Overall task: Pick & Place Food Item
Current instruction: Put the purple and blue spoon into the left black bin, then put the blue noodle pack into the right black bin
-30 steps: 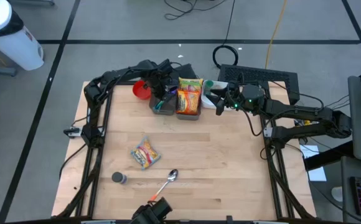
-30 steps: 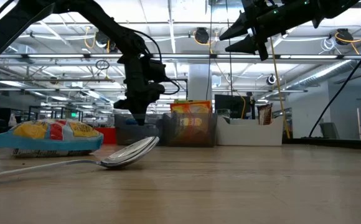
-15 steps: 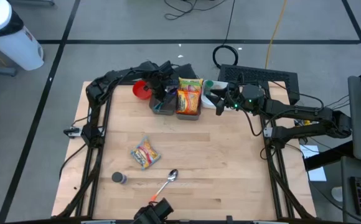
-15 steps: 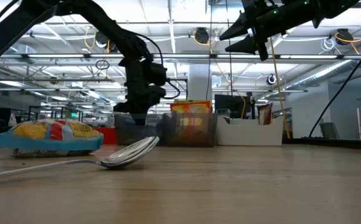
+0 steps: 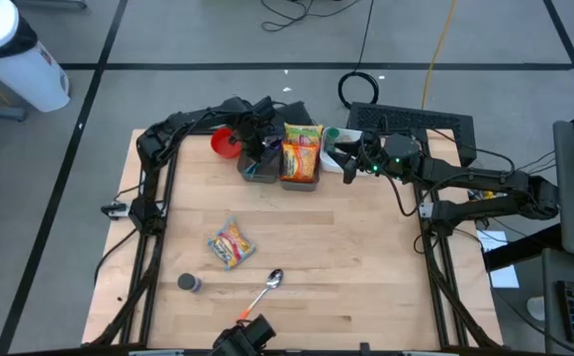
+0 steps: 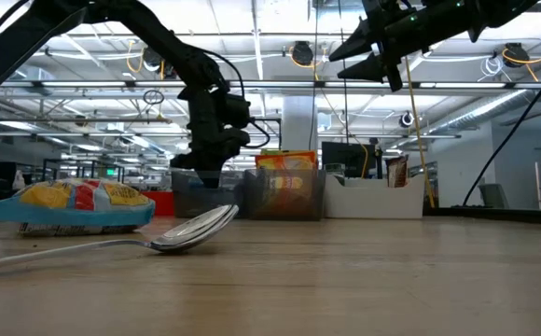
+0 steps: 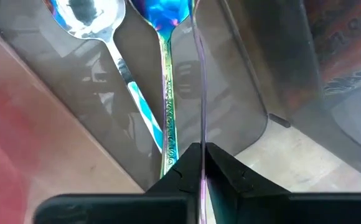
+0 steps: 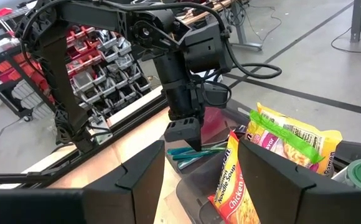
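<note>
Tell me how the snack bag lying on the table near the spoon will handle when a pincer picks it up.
The snack bag looks puffy and crinkled, so it is probably light for its size and will likely dent rather than hold shape. Its glossy film may slip between fingers, so a grip at a crimped edge seems safer. Lying flat beside the spoon, it should slide, not roll, if pushed.

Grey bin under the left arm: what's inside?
Grey bin holds two spoons: a silver spoon and an iridescent blue spoon. The left tool covers their handle ends.
</note>
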Tool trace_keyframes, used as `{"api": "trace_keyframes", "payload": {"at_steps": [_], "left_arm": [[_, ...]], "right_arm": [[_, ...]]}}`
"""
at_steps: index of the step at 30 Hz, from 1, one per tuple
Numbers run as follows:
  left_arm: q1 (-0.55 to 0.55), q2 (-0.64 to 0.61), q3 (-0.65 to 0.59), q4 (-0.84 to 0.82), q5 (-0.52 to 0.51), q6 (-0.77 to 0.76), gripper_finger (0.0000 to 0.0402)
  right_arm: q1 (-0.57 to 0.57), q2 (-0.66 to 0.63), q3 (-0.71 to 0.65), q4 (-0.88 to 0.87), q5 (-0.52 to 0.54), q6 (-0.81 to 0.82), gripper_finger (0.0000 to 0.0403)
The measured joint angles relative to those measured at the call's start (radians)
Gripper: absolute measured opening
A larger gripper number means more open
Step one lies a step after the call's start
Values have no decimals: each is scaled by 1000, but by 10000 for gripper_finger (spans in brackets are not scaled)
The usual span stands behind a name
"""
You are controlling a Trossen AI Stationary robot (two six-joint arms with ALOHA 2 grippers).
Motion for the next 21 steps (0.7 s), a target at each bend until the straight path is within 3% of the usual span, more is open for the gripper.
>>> {"api": "trace_keyframes", "payload": {"at_steps": [13,21], "left_arm": [[0,0,0,21,11,-40,103],[32,-34,0,14,190,-16,137]], "right_arm": [[0,0,0,-17,-23,0,196],[0,0,0,-19,-23,0,196]]}}
